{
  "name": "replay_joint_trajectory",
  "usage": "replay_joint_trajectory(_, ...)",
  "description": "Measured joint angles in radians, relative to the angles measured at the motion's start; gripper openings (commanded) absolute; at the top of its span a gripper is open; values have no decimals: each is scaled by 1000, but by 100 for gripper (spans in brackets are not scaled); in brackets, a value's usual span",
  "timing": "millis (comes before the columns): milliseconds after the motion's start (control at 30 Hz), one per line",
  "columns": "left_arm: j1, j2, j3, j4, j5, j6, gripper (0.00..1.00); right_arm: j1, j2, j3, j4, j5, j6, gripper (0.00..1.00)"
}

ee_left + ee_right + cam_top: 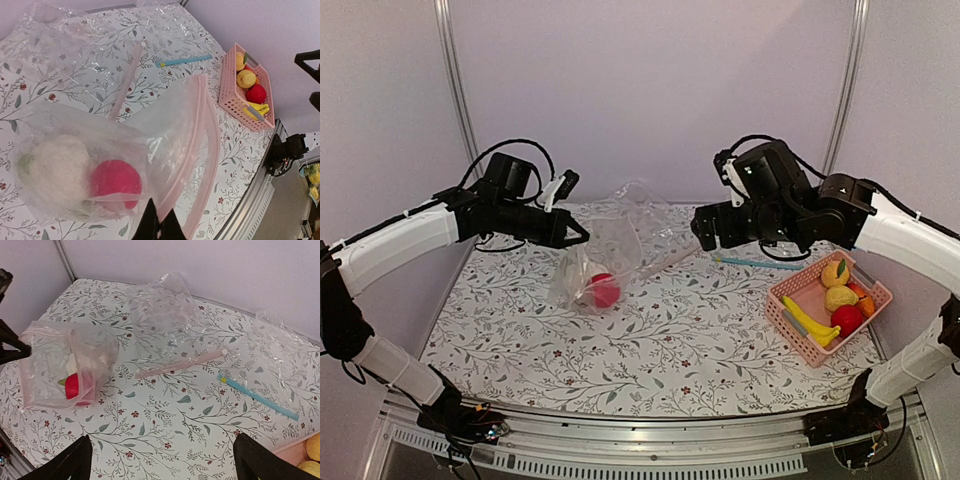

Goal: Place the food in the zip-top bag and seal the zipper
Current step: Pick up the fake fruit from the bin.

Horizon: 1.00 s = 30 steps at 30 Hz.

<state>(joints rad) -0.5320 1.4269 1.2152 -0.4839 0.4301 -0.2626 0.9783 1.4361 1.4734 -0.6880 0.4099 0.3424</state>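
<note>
My left gripper (582,236) is shut on the mouth edge of a clear crinkly zip-top bag (592,262) and holds it up, its bottom resting on the table. The bag holds a white cauliflower (59,167) and a red round fruit (116,181). In the left wrist view my left gripper (160,224) pinches the pale pinkish zipper strip (192,135), and the mouth gapes open. My right gripper (705,228) is open and empty, above the table right of the bag. The bag (50,347) is at the left of the right wrist view.
A pink basket (785,310) at the right holds a lemon (839,297), a red fruit (847,319), a banana (810,325) and an orange fruit (836,272). A second flat clear bag (165,310) and a bag with a teal strip (257,396) lie behind.
</note>
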Motion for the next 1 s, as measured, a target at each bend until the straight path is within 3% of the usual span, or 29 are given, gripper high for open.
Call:
replay_joint_trajectory(467,0,0,-1,0,-11,0,0,-375,-154,-258,-249,153,212,99)
replay_joint_trajectory(733,0,0,-1,0,-14,0,0,-584,-266,-454,-284,152,309,99)
replay_joint_trajectory(1000,0,0,-1,0,-16,0,0,-753,-235,-558,-250,121,320,99)
